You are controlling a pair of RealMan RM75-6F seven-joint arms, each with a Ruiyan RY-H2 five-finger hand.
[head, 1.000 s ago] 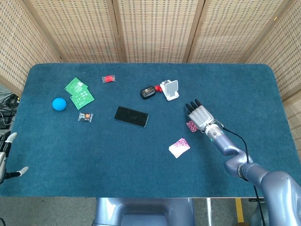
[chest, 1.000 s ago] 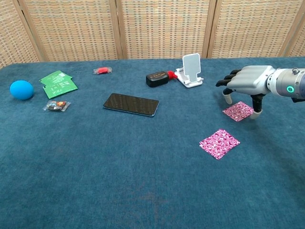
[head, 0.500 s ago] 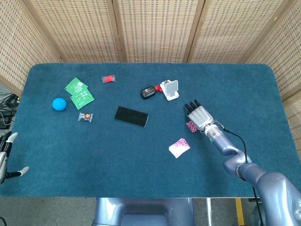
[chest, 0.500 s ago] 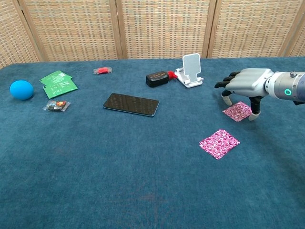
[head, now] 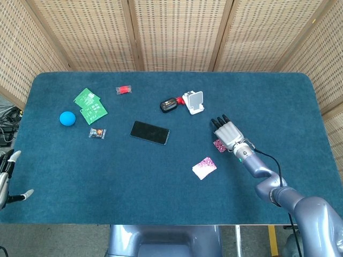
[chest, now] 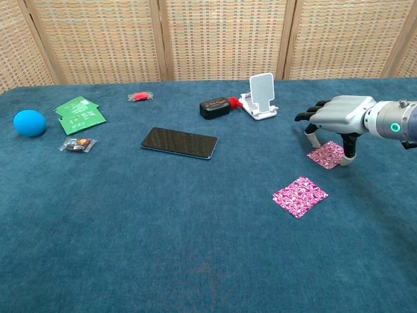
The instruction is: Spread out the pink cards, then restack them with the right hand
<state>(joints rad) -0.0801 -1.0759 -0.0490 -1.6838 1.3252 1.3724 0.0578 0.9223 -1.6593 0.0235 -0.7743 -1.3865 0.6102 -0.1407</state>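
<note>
Pink cards lie apart on the blue table [head: 278,101]: from the head view, one pink card [head: 204,167] sits near the front, and a second card [head: 218,145] peeks out from under the right hand [head: 229,134]. The left hand [head: 6,176] hangs off the table's left edge, fingers apart, holding nothing.

From the chest view, the right hand [chest: 339,117] arches over the farther card [chest: 326,155], fingers [chest: 348,151] curved down around it; whether they grip it I cannot tell. The nearer card [chest: 300,195] lies flat, well apart from the phone [chest: 179,142].
</note>
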